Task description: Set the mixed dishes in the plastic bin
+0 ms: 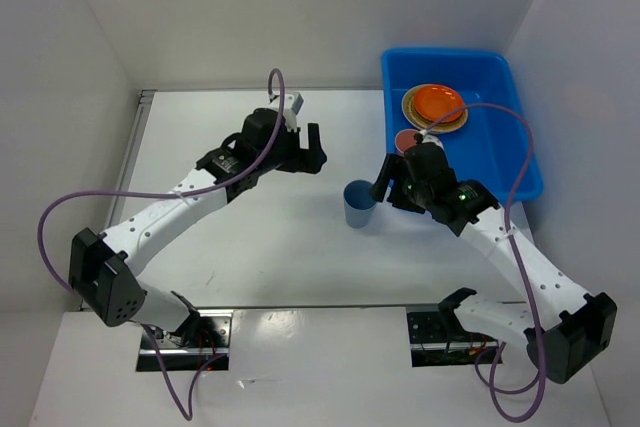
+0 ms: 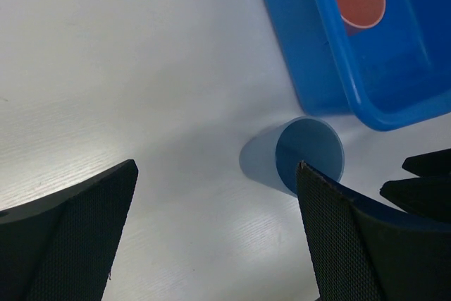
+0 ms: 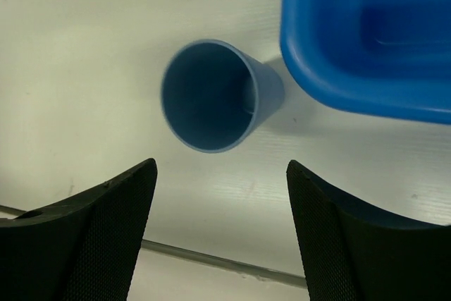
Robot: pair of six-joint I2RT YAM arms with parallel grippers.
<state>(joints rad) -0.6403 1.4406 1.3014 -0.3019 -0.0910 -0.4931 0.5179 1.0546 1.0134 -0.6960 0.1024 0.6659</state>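
Top external view: you have the blue cup (image 1: 359,205) standing upright on the white table (image 1: 250,237), mouth up, close to the near-left corner of the plastic bin (image 1: 500,142); the wrist views show a strip of table between the two.
Already in the bin: an orange plate (image 1: 437,102) tops a stack at the far end, and a reddish-pink cup (image 1: 404,138) sits by the near-left wall, partly hidden by your right wrist.
Right gripper (image 1: 385,179): fingers spread wide and holding nothing, higher than the cup on its bin side. Its wrist camera looks down into the cup's mouth, which lies ahead of the fingers, not between them.
Left gripper (image 1: 318,147): fingers also apart and empty, well away from the cup over the far middle of the table.
Weight: judge it very light; it looks like an empty, thin-walled plastic tumbler.
Stiffness: probably firm at the rim and springier down the wall, so squeeze gently.
Surface: smooth and tapered, wider at the mouth than at the base, so pads closing on the outside may slide along the slope.
Breakage: low risk, since plastic should survive a short drop.
Where to hold: pinch the rim wall, one finger inside and one outside, on the side facing away from the bin.
Watch for: a sideways nudge tipping or skating it before you close.
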